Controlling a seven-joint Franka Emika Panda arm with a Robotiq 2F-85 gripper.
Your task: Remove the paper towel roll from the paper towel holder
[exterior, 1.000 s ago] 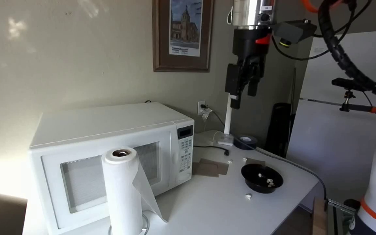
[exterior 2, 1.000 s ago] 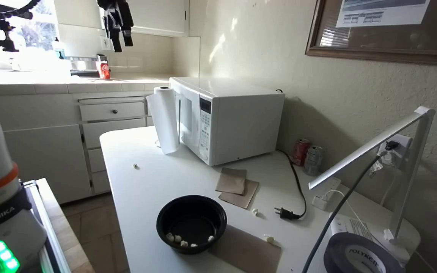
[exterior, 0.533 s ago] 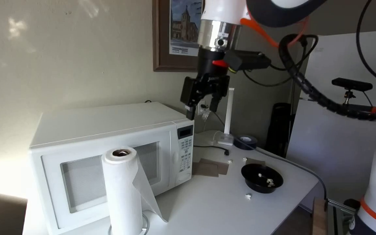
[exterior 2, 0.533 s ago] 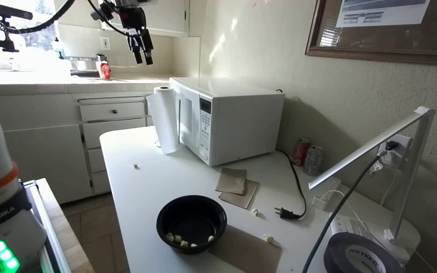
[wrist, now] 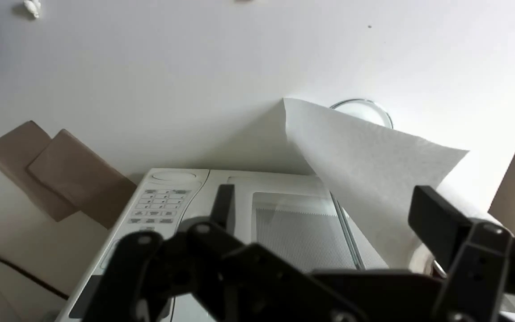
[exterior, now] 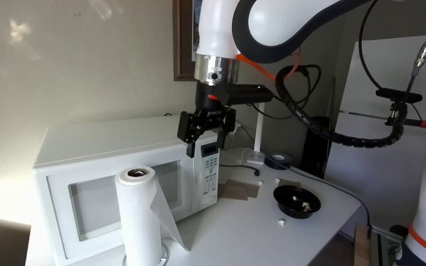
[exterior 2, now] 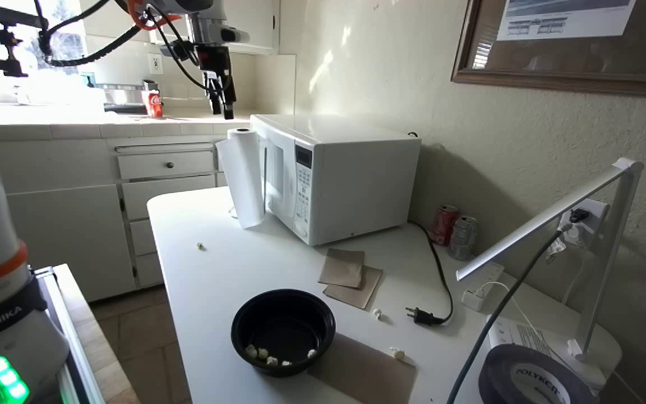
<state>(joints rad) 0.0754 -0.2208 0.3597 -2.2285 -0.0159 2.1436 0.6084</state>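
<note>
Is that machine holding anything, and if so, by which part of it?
Nothing is held: in an exterior view the tool hangs open and empty, and the paper towel roll stands apart from it.

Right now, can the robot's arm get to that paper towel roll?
Probably yes: the fingers are spread apart and empty, and no object seems to stand between them and the paper towel roll. The microwave crowds one side, though, and the loose sheet might get caught.
</note>
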